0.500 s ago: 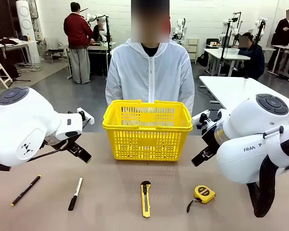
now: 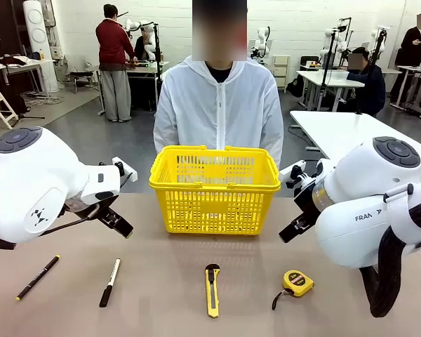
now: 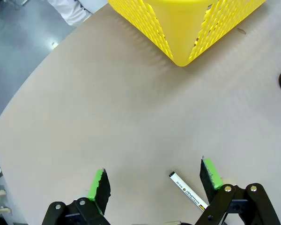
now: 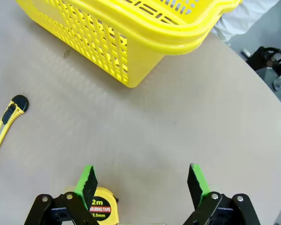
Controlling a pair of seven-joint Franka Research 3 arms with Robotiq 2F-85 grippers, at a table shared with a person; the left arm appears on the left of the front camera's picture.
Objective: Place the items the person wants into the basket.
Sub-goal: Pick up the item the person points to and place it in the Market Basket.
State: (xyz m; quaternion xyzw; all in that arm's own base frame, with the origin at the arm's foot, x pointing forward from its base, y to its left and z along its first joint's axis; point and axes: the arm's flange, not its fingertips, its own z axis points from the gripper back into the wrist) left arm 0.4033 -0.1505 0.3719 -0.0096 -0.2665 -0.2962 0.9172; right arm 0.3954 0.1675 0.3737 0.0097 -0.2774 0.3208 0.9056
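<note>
Yellow basket (image 2: 215, 188) at centre frame, person (image 2: 219, 105) behind it. Pen (image 2: 37, 278) lower left, tape measure (image 2: 297, 283) lower right. The left gripper (image 3: 154, 177) and right gripper (image 4: 142, 177) hover, jaws released, empty.

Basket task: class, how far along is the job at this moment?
Done: nothing; the pen and tape measure lie on the table, outside the basket. In hand: nothing; both arms' jaws stand open and empty. Left: both items must go into the basket.

From the basket (image 2: 215, 188), the knife (image 2: 212, 290) lies at 6 o'clock, the tape measure (image 2: 297, 283) at 5, the marker (image 2: 110, 282) at 7, the pen (image 2: 37, 278) at 8.
</note>
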